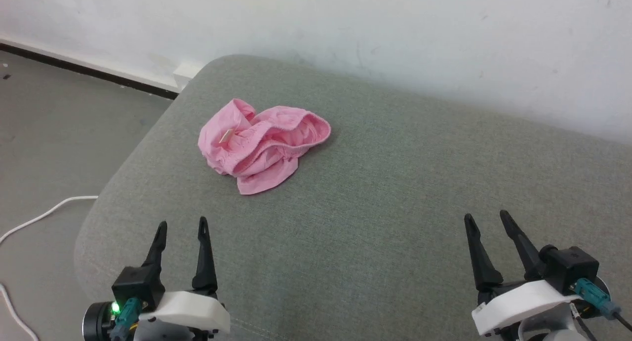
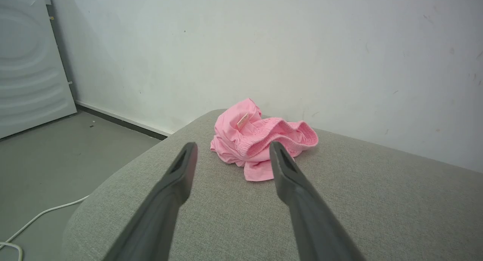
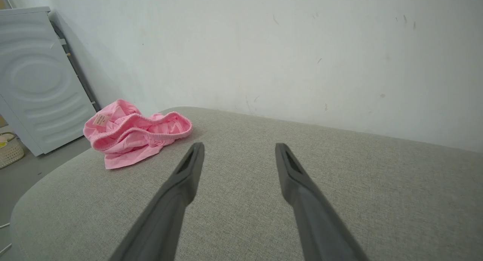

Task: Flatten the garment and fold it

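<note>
The garment (image 1: pixel 261 146) is a small pink pair of shorts lying crumpled in a heap on the grey-green fabric surface (image 1: pixel 375 208), toward its far left. Its gathered waistband stands open at the top and a small pale label shows on the left fold. The left wrist view has the garment (image 2: pixel 260 140) just beyond the fingertips; the right wrist view has the garment (image 3: pixel 132 134) off to the left. My left gripper (image 1: pixel 181 225) hovers open near the front left edge, well short of the heap. My right gripper (image 1: pixel 488 216) hovers open at the front right, empty.
A white wall (image 1: pixel 395 35) runs close behind the cushioned surface. Grey floor (image 1: pixel 49 148) lies to the left, with a white cable (image 1: pixel 44 215) on it. A white appliance (image 3: pixel 34 79) and a small basket (image 3: pixel 9 149) stand at the left by the wall.
</note>
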Controlling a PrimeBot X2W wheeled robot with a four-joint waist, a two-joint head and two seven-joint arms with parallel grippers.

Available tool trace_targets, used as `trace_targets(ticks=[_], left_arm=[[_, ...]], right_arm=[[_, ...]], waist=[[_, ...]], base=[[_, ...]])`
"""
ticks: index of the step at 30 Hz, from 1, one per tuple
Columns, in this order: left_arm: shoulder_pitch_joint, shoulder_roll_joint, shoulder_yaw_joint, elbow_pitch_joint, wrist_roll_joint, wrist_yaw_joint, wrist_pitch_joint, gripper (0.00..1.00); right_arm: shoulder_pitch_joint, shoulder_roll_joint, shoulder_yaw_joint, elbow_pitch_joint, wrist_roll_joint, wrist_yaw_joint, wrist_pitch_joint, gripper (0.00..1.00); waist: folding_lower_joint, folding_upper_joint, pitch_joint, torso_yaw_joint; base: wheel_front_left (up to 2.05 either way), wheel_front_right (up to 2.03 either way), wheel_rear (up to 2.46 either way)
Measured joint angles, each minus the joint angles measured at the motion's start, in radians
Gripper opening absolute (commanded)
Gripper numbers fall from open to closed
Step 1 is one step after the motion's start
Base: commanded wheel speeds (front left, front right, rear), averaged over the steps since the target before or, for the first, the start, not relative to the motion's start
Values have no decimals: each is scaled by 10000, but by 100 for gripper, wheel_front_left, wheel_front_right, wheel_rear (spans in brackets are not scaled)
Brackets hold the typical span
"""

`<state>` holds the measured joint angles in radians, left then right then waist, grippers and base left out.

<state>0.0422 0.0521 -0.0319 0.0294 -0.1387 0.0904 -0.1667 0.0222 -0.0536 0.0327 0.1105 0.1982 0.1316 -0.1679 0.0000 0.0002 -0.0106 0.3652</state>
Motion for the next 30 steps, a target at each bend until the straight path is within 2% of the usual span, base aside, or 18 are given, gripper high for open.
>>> trace_targets(ticks=[30], left_arm=[[198,-2,-222,142,-525,389,-610,100]], right_arm=[[43,2,82,405,598,0,-623,100]], waist=[[0,0,-48,1210]], base=[[0,0,0]])
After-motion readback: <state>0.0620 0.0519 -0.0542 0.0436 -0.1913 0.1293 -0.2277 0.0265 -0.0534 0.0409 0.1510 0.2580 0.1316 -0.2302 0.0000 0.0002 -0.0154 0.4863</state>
